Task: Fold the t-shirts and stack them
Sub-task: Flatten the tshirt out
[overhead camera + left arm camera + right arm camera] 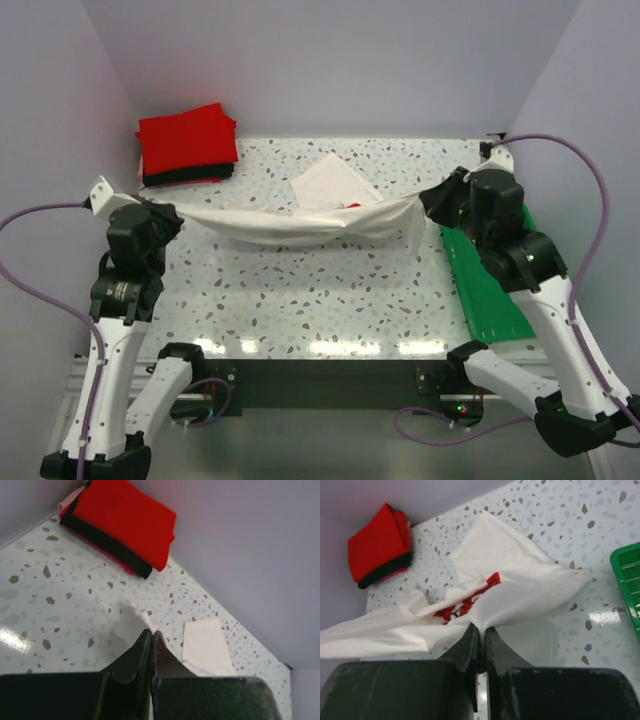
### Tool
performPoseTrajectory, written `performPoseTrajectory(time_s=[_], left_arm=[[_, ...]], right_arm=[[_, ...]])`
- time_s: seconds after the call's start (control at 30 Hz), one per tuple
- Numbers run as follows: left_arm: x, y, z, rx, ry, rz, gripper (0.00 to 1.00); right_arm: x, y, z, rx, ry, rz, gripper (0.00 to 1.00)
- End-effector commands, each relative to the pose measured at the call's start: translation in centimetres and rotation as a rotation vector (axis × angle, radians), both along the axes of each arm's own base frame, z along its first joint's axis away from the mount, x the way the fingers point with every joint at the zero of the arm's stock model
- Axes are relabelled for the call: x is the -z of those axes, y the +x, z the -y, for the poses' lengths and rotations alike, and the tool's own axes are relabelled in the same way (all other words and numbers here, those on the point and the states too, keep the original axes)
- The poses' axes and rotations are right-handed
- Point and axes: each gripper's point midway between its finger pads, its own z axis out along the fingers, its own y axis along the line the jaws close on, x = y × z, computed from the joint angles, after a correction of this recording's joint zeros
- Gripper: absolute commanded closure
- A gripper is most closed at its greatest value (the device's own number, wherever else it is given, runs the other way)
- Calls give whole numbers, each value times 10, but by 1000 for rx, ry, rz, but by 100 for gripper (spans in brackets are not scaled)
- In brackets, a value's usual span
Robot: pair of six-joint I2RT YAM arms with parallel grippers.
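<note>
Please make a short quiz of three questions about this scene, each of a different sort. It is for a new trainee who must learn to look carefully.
1. True or false: the jaws of the left arm and of the right arm are both shut on the white t-shirt.
2. Which colour lies on top of the folded stack? A black, B red, C green.
3. Fill in: the green tray lies beside the ____ arm.

Key: 1 true; 2 B; 3 right.
</note>
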Motion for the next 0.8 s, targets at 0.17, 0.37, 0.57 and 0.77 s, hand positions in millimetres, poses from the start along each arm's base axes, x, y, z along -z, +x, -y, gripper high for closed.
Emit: performPoseTrajectory(time_s=[0.17,0.37,0.57,0.77], left_arm=[[-177,-53,2,49,-10,402,100],[-247,-83,-6,21,23,517,100],[-261,-64,-5,17,26,547,100],[-238,16,7,55,25,528,100]], right_arm=[[-146,-63,44,46,27,271,100],[-212,-103,66,58,42,427,100],[-220,-85,54,35,49,442,100],[-214,-11,26,42,-3,436,100]])
